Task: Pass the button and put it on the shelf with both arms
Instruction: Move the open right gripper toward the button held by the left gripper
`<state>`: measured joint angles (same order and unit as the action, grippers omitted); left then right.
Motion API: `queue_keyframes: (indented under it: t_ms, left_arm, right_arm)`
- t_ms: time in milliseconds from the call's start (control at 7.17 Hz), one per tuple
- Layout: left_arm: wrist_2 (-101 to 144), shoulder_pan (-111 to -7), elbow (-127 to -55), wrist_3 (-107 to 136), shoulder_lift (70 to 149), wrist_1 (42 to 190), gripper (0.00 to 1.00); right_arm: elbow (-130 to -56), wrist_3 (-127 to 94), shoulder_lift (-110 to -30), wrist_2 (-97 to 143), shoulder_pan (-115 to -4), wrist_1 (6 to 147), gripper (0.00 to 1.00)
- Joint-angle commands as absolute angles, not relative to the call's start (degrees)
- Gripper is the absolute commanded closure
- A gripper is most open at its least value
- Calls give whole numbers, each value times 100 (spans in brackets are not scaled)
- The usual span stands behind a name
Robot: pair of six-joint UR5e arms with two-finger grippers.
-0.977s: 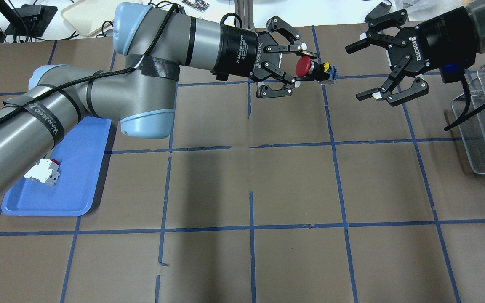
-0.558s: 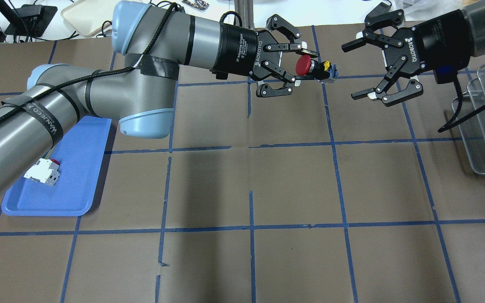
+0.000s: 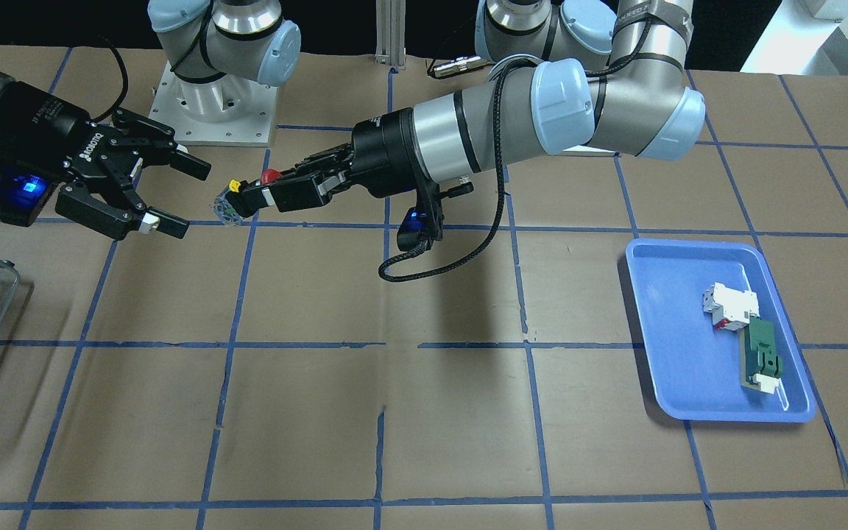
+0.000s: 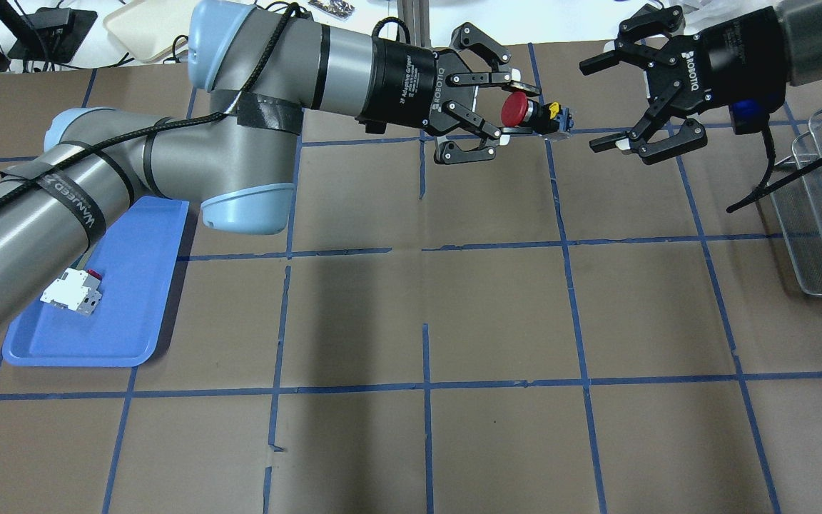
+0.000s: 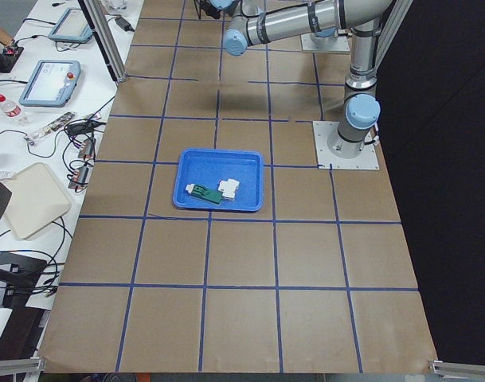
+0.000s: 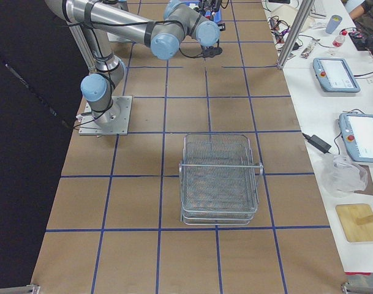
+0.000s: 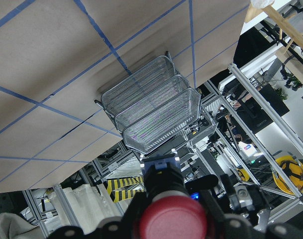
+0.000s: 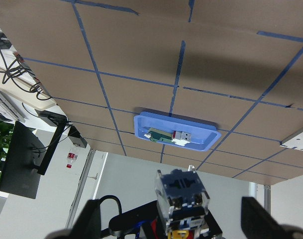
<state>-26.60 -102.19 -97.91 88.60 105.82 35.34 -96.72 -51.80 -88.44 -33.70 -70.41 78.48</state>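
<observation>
button [image 4: 529, 113] hangs mid-air clamped in our left gripper [image 4: 513, 114], handover under way we judge; next our spread-open right gripper [image 4: 594, 106], just beside, must close around its body.

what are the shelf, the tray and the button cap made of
The shelf looks like bare metal wire mesh: silver-grey, see-through grid. The tray is probably moulded plastic: uniform blue, rounded rim, soft sheen. The button cap is likely plastic, smooth solid red, though that is uncertain.
</observation>
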Motion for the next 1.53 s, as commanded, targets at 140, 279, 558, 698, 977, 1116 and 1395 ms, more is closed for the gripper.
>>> queue_keyframes:
  t_ms: [140,279,558,698,977,1116,1395]
  left_arm:
    - [-2672,-10213,-9791,8859,10591,3542,95]
    - [-2672,-10213,-9791,8859,10591,3542,95]
    - [-2681,-10213,-9791,8859,10582,3533,94]
    - [-2707,-10213,-9791,8859,10599,3533,94]
    - [-2698,-10213,-9791,8859,10591,3533,94]
    - [-2707,-10213,-9791,8885,10556,3542,94]
    - [-2689,-10213,-9791,9000,10538,3533,94]
  right_arm:
    - [-9800,-5344,-8824,-3357,-7268,7901,0]
    - [-9800,-5352,-8842,-3366,-7269,7884,0]
    - [-9878,-5353,-8851,-3375,-7277,7849,0]
    - [-9940,-5361,-8851,-3375,-7277,7849,0]
    - [-9940,-5353,-8851,-3349,-7286,7840,0]
    - [-9949,-5353,-8851,-3340,-7286,7840,0]
    - [-9975,-5361,-8851,-3103,-7286,7831,0]
